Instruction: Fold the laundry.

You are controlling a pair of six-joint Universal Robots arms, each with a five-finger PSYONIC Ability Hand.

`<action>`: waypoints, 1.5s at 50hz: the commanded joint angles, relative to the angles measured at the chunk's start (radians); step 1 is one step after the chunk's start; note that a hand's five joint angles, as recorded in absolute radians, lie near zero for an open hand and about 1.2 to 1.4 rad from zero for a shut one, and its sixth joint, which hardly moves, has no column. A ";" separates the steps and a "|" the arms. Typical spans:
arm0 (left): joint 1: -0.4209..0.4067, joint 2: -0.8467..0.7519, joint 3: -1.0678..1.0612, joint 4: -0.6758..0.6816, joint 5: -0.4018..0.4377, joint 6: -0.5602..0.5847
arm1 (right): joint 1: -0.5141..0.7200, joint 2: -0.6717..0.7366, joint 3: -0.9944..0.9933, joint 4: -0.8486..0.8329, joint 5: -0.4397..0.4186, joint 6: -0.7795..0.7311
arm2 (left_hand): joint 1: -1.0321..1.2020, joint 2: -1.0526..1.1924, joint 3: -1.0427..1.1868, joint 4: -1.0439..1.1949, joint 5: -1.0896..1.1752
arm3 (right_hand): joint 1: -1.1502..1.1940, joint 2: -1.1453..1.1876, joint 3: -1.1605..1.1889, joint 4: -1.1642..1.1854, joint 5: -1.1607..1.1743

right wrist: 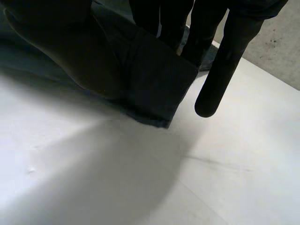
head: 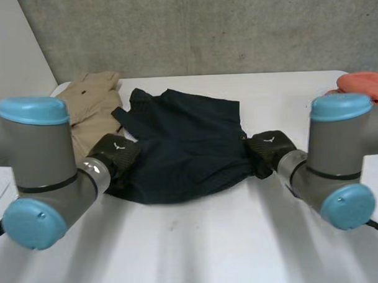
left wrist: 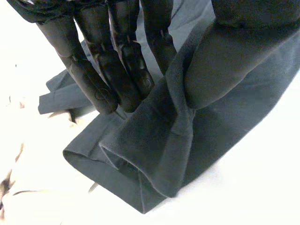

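Navy garment [head: 183, 148] lies rumpled mid-surface, spread between the two arms, on the white surface [head: 211, 246].

Left hand [head: 115, 153] is at the garment's left edge. In the left wrist view its fingers [left wrist: 108, 75] are straight and close together, tips down on top of the cloth [left wrist: 154, 150]. The thumb sits opposite, and a raised fold of the hemmed edge is pinched between thumb and fingers. That corner is lifted slightly off the surface, and the hem is doubled over below it.

Right hand [head: 269, 148] is at the garment's right edge. In the right wrist view a hemmed flap of the cloth [right wrist: 154, 79] is caught between the thumb and the inner fingers. One finger [right wrist: 225, 61] sticks out straight beside the flap and is clear of the fabric. The flap's lower edge hangs just above the surface.

Beige garment [head: 91, 101] is at the far left corner, its edge touching or just under the navy one near the left hand. Orange cloth [head: 364, 84] is at the far right edge, well apart from both hands.
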 commanded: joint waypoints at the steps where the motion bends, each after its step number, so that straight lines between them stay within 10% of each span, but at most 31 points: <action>1: -0.020 0.210 -0.151 -0.171 -0.003 0.029 | -0.074 -0.259 0.141 0.301 -0.124 -0.260 | 0.248 0.206 0.216 0.205 0.231 | 0.339 0.226 0.214 0.204 0.223; 8: -0.101 0.257 -0.261 -0.490 0.026 0.111 | -0.111 -0.429 0.303 0.720 -0.150 -0.691 | 0.248 0.206 0.216 0.205 0.231 | 0.339 0.226 0.214 0.204 0.223; 21: -0.081 0.106 -0.014 -0.413 -0.031 0.089 | -0.073 -0.288 0.238 0.572 -0.121 -0.512 | 0.248 0.206 0.216 0.205 0.231 | 0.339 0.226 0.214 0.204 0.223; 31: -0.063 -0.046 0.572 -0.242 -0.164 0.144 | -0.065 -0.216 -0.164 0.138 0.023 -0.363 | 0.248 0.206 0.216 0.205 0.231 | 0.339 0.226 0.214 0.204 0.223; 38: -0.037 0.051 0.813 0.004 -0.114 0.060 | -0.051 -0.300 -0.299 -0.256 0.064 -0.273 | 0.248 0.206 0.216 0.205 0.231 | 0.339 0.226 0.214 0.204 0.223; 44: -0.015 0.154 0.793 0.197 -0.103 -0.044 | -0.031 -0.314 -0.312 -0.539 0.046 -0.214 | 0.248 0.206 0.216 0.205 0.231 | 0.339 0.226 0.214 0.204 0.223; 65: -0.084 -0.032 0.121 0.203 -0.123 -0.086 | -0.068 0.072 -0.125 -0.386 -0.166 -0.200 | 0.248 0.206 0.216 0.205 0.231 | 0.339 0.226 0.214 0.204 0.223; 75: -0.147 0.038 -0.017 -0.028 -0.163 -0.109 | -0.076 -0.069 0.124 -0.153 -0.172 -0.378 | 0.248 0.206 0.216 0.205 0.231 | 0.339 0.226 0.214 0.204 0.223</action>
